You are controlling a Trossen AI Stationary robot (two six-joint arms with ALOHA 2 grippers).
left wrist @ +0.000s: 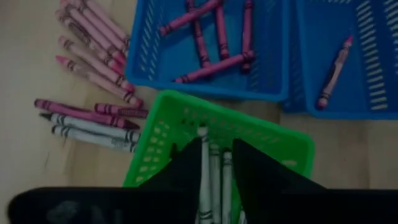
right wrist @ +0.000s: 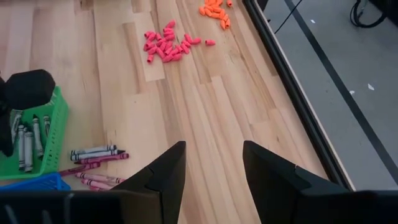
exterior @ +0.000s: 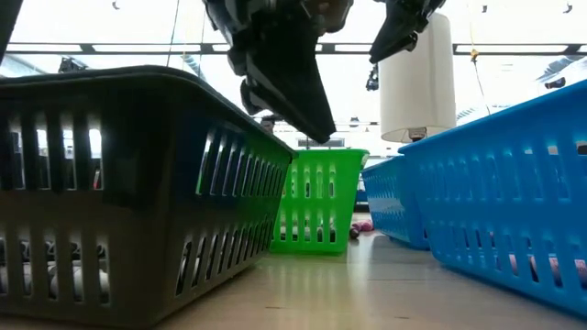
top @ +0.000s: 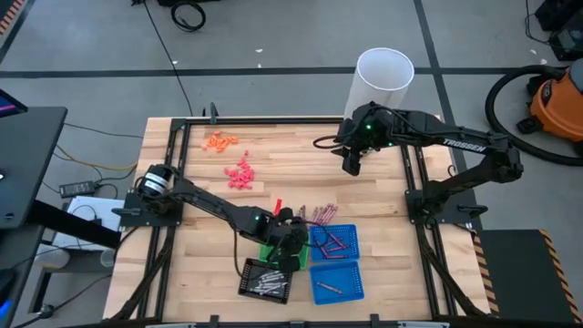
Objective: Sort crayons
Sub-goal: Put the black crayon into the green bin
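Note:
My left gripper [left wrist: 217, 155] hovers over the green tray [left wrist: 186, 109], its fingers a narrow gap apart. Several grey crayons [left wrist: 214, 177] lie in that tray, seen through the gap. Loose pink, maroon and grey crayons [left wrist: 93, 118] lie on the wood beside the green tray, and they also show in the high view [top: 314, 215]. Maroon crayons [left wrist: 205, 43] lie in one blue tray [left wrist: 149, 56], and one lies in the other [left wrist: 373, 62]. The black tray [top: 266, 278] holds silver crayons. My right gripper [right wrist: 213, 162] is open and empty, raised over the table's far right part [top: 351, 164].
Coral-pink bits [top: 240, 173] and orange bits [top: 219, 140] lie at the table's far left. A white cylinder [top: 384, 77] stands beyond the far edge. A black frame [right wrist: 280, 74] rims the table. Bare wood shows between the bits and the trays.

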